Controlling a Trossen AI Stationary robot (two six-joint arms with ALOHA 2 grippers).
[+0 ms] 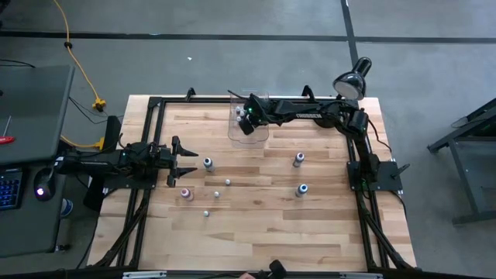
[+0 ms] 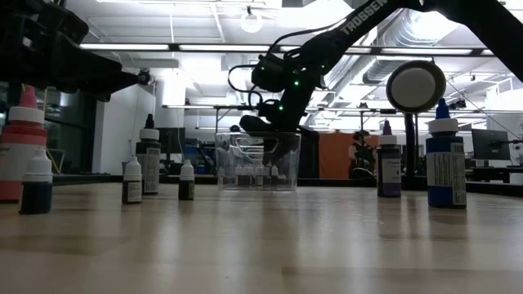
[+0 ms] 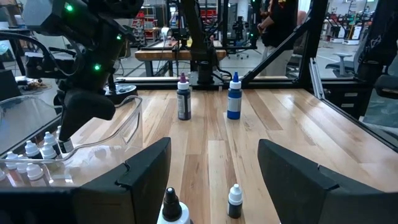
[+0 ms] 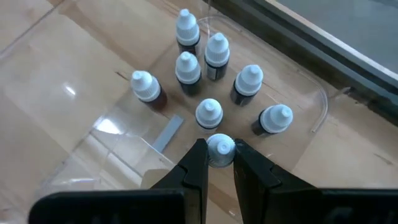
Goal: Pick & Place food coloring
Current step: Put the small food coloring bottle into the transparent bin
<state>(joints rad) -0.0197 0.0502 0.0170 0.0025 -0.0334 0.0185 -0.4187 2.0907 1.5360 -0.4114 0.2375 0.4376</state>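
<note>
Grey concrete floor surrounds the wooden table in the high view. The right claw reaches over the clear plastic bin near the far edge. The left claw rests over the table's left part, fingers spread, holding nothing. Loose food coloring bottles stand on the table: one just beside the left claw, a pink one, a purple one and a blue one.

Low view: the right claw hangs down into the bin, where small bottles stand. A large blue bottle and a purple bottle stand at the right.

Left wrist view: the left claw is wide open and empty, with a large black-tipped bottle and a small white-capped one seen between its fingers. The bin lies ahead with the right arm inside.

Right wrist view: the right claw is closed on the whitish cap of one food coloring bottle inside the bin. Seven further bottles stand upright on the bin floor.
</note>
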